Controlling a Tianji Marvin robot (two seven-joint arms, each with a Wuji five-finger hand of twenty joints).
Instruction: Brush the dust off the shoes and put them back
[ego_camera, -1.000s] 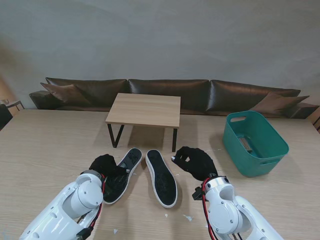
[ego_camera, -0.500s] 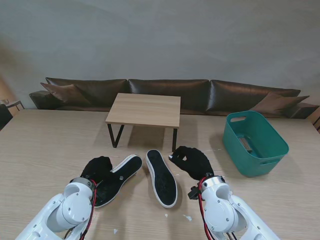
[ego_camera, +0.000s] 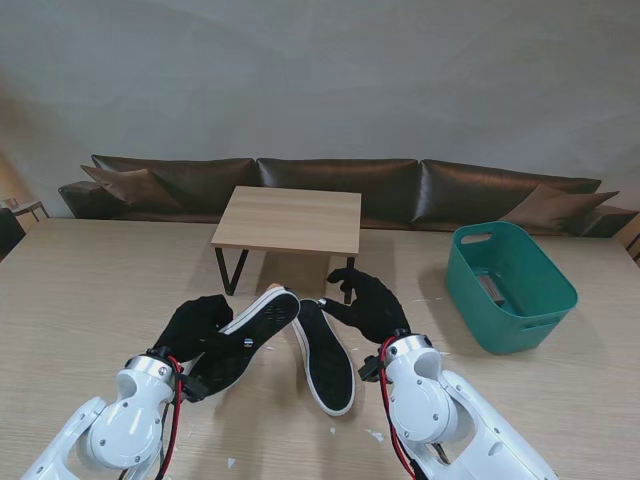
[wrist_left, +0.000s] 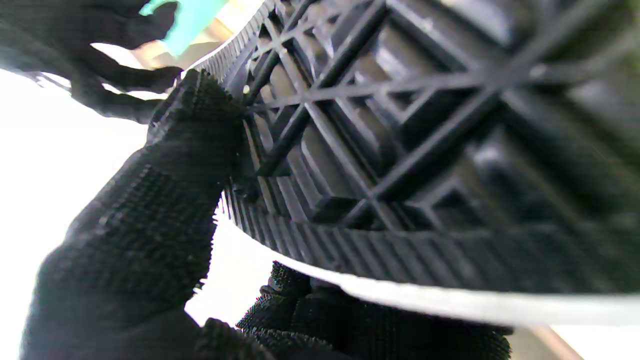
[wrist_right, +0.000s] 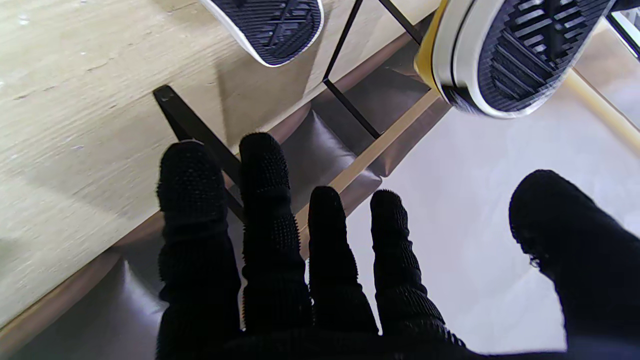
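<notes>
Stand view: left hand (ego_camera: 197, 322) in a black glove, closed around one shoe (ego_camera: 240, 340), sole turned up, heel tilted up and away toward the small wooden table (ego_camera: 290, 219). Toe end partly hidden behind the hand. Second shoe (ego_camera: 324, 355) flat on the big tabletop (ego_camera: 80, 300), sole up, just right of the held one, heel pointing far. Heels of the two shoes close together, contact not clear. Right hand (ego_camera: 368, 303) also gloved, empty, fingers apart and partly curled, hovering just right of the lying shoe's heel and near the small table's right leg. Green bin (ego_camera: 510, 285) standing well apart on the far right. Dark sofa (ego_camera: 330, 185) along the wall behind. Few pale scraps (ego_camera: 375, 435) on the tabletop near the right forearm.

Left wrist view: black tread of the held shoe (wrist_left: 400, 140) filling most of the frame, white rim along its edge, gloved fingers (wrist_left: 150, 220) pressed against the sole edge, more fingertips wrapped under the rim. Right hand's fingers blurred in the background with a bit of green bin behind.

Right wrist view: four fingers (wrist_right: 270, 240) stretched out and slightly apart, thumb well off to the side, nothing between them. Heel of the lying shoe (wrist_right: 272, 22) resting on the wood, heel of the raised shoe (wrist_right: 510, 50) clear of the surface, yellow lining visible at its edge.
</notes>
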